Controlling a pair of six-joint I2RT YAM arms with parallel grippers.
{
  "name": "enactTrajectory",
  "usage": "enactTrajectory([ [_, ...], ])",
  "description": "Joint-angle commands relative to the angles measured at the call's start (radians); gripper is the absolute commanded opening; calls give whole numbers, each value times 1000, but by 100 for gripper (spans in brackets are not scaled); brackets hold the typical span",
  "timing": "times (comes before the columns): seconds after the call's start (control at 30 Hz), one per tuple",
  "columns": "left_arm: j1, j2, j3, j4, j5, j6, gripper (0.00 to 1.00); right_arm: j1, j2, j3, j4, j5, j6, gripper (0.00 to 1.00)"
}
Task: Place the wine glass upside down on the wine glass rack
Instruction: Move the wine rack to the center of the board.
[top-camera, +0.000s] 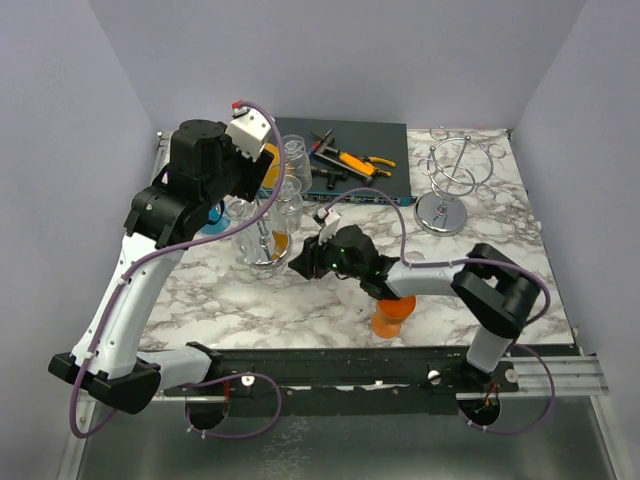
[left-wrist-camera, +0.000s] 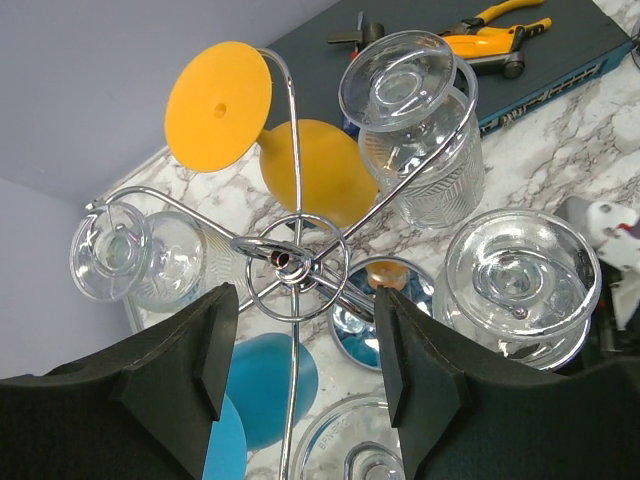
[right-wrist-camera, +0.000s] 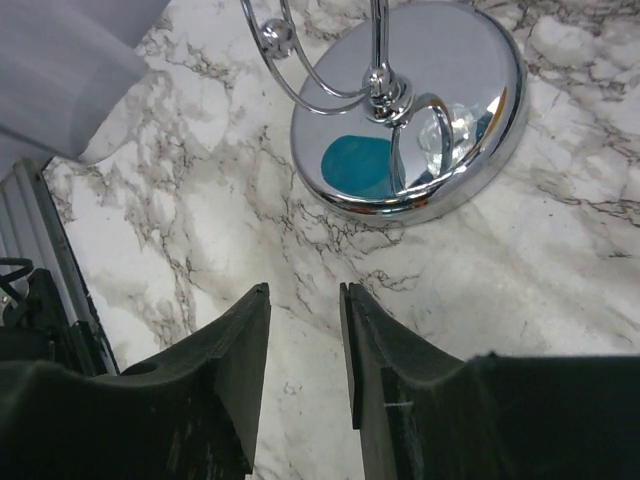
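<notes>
A chrome wine glass rack (top-camera: 263, 240) stands at the left centre of the marble table. Its hub (left-wrist-camera: 290, 262) carries several glasses hung upside down: an orange one (left-wrist-camera: 310, 165), clear ones (left-wrist-camera: 420, 150) (left-wrist-camera: 520, 285) (left-wrist-camera: 130, 255) and a blue one (left-wrist-camera: 265, 385). My left gripper (left-wrist-camera: 305, 345) is open and empty, right above the hub (top-camera: 262, 172). My right gripper (top-camera: 298, 263) is low beside the rack. It is open with a narrow gap and empty (right-wrist-camera: 305, 300), just short of the rack's mirrored base (right-wrist-camera: 450, 130). Another orange glass (top-camera: 392, 315) stands on the table under my right arm.
A second, empty chrome rack (top-camera: 450, 185) stands at the back right. A dark blue board (top-camera: 385, 140) with pliers and tools (top-camera: 360, 160) lies at the back centre. The table's front rail (top-camera: 350, 360) runs along the near edge.
</notes>
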Motion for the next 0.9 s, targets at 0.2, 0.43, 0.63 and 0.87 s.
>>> enactTrajectory([
  [0.2,-1,-28,-47,44,-33,55,62,18,239,94,201,29,121,36],
  [0.43,-1,-21,-43,47,-46,82,62,17,334,136,219,-9,160,32],
  [0.63,-1,-26,-47,50,-39,89,63,16,314,138,139,3,121,30],
  [0.87,-1,-24,-65,61,-48,109,63,16,376,180,110,-36,118,28],
])
